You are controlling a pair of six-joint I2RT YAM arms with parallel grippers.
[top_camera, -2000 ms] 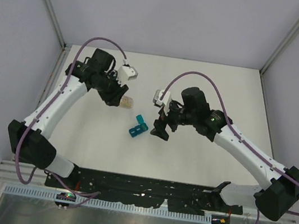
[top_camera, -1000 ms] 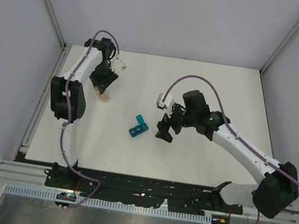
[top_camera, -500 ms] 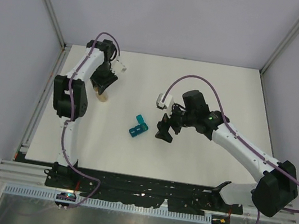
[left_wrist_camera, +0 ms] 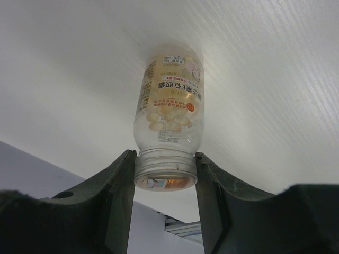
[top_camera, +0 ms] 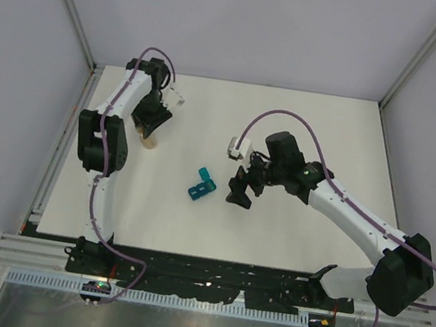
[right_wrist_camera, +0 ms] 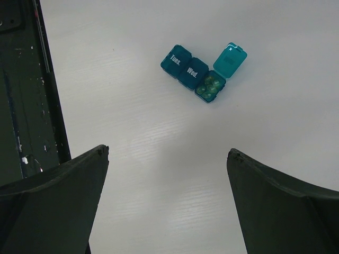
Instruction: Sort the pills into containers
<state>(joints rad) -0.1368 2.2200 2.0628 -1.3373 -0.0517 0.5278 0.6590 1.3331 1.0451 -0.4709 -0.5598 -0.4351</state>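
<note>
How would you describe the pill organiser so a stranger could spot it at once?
On the white table, look beside the right gripper. The containers are a teal strip of three joined boxes, one lid open, unlike the clear vial.

Overhead wide, wrists close, containers (top_camera: 202, 184) shared

- White table (top_camera: 306, 128), matte, faintly grained.
- Just toward 8 o'clock of its middle: teal containers (top_camera: 201, 184), a strip of three lying flat. Two lids shut, marked "Tues." and "Wed."; end lid flipped back, pills (right_wrist_camera: 210, 87) inside.
- Toward 10 o'clock from the strip, well apart, near the 9 o'clock edge: clear vial (top_camera: 149, 141), standing upright, uncapped, more pills inside.
</note>
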